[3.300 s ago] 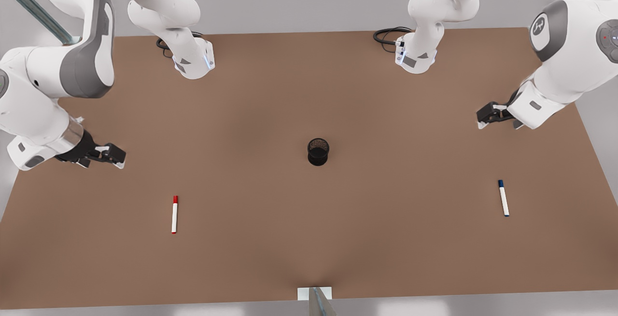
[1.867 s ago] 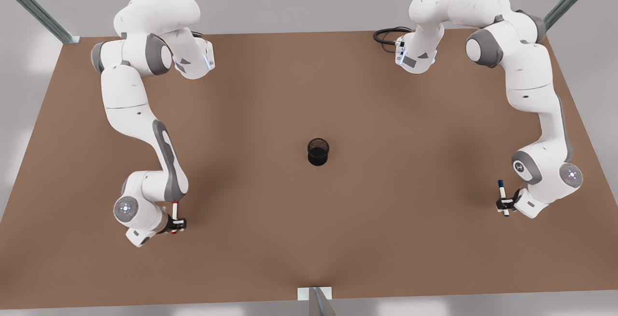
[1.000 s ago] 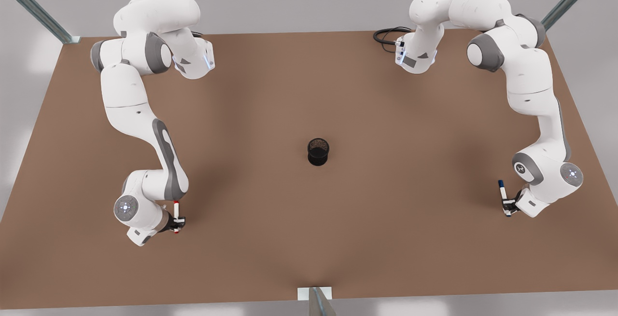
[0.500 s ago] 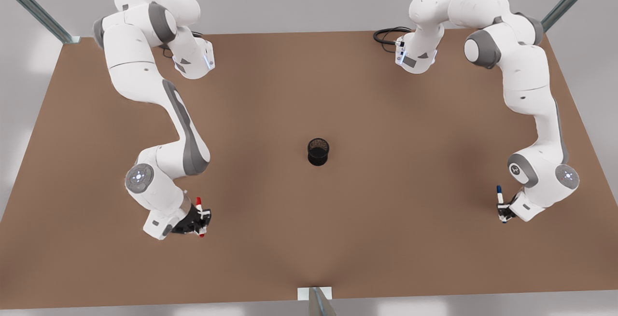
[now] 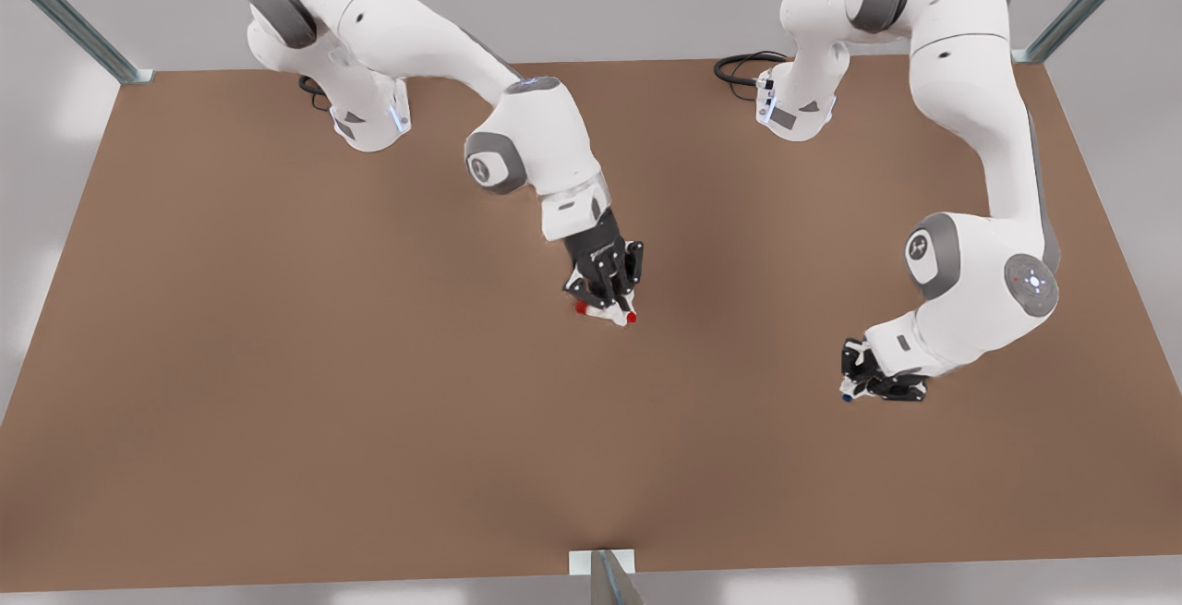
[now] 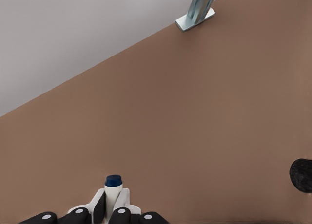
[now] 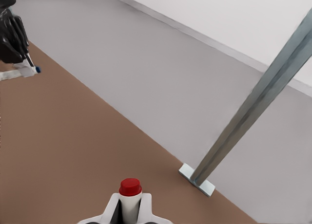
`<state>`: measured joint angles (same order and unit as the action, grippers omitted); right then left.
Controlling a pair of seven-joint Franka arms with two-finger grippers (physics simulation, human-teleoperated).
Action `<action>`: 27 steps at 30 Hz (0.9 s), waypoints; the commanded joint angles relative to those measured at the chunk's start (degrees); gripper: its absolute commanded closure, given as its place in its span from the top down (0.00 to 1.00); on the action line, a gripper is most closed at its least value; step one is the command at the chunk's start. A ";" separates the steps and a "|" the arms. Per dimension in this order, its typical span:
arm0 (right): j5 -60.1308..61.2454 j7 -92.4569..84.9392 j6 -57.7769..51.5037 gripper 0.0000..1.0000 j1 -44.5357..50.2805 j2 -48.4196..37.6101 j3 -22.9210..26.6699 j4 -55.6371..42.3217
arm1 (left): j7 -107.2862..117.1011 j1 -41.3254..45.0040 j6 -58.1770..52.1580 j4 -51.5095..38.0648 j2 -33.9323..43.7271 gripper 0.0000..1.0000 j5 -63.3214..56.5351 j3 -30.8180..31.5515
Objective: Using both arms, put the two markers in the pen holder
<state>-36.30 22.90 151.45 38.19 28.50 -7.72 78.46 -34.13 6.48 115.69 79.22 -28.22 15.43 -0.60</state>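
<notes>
Your right gripper [image 5: 607, 307] is hanging over the middle of the bench [image 5: 277, 383], its fingers [image 7: 109, 209] pinching the red-capped marker [image 5: 605, 313], which is lying crosswise between them and off the surface; in the right wrist view the red cap [image 7: 130, 187] is poking out past the fingertips. The pen holder is hiding beneath that gripper in the front view, though its dark rim [image 6: 302, 175] is showing in the left wrist view. Your left gripper [image 5: 854, 383] is hovering nearer the front view's right edge of the bench, clamping the blue-capped marker [image 6: 113, 187], whose blue end [image 5: 844, 396] is pointing toward the near edge.
</notes>
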 commanded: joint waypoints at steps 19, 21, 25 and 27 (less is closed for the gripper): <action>-48.08 106.74 -1.77 0.21 3.39 -2.75 -1.60 12.16 | -36.01 3.45 -2.93 9.46 2.47 0.21 19.72 4.03; -48.08 106.65 -1.69 0.21 2.95 -4.42 -1.60 14.79 | -36.01 3.45 -2.93 9.73 2.47 0.21 19.99 3.94; -49.75 106.83 -1.69 0.21 2.77 -6.18 -1.60 18.66 | -37.06 3.36 -1.96 10.96 2.30 0.21 20.08 3.94; -51.15 107.44 -1.77 0.21 2.77 -5.91 -1.60 18.93 | -37.24 3.36 -1.79 10.96 2.12 0.21 20.08 3.94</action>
<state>-86.29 103.33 150.61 40.98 22.66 -9.26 97.22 -59.87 9.85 113.72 90.16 -26.16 35.03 3.34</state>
